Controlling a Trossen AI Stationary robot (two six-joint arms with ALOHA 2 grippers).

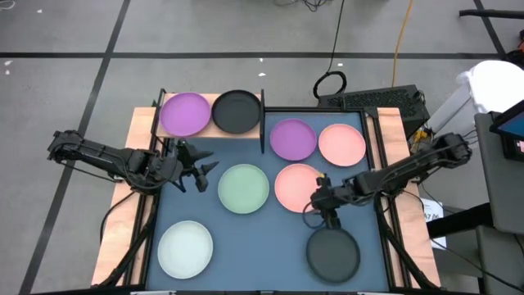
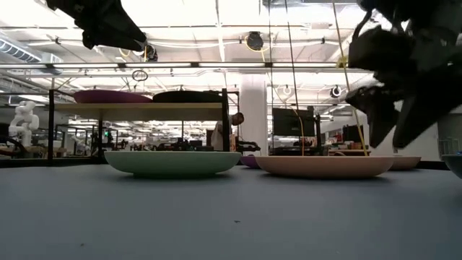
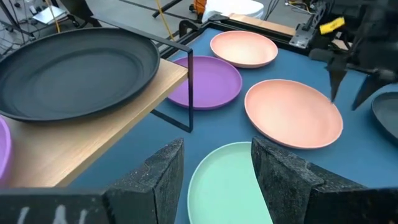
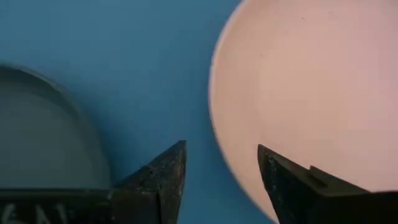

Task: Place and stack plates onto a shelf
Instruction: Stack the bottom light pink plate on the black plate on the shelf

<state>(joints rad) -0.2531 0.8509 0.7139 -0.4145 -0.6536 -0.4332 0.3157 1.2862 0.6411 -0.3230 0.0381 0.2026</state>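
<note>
Your right end effector [image 1: 322, 211] hangs with fingers spread over the near rim of the pink plate [image 1: 298, 187], apparently to pinch it for the shelf [image 1: 209, 131], which holds a purple and a black plate; your left end effector [image 1: 195, 168], also spread, waits by the green plate [image 1: 243, 188].

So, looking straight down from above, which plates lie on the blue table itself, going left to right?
Whitish plate → pale green plate → purple plate and the nearer pink plate, about level → black plate and the farther pink plate, about level.
</note>
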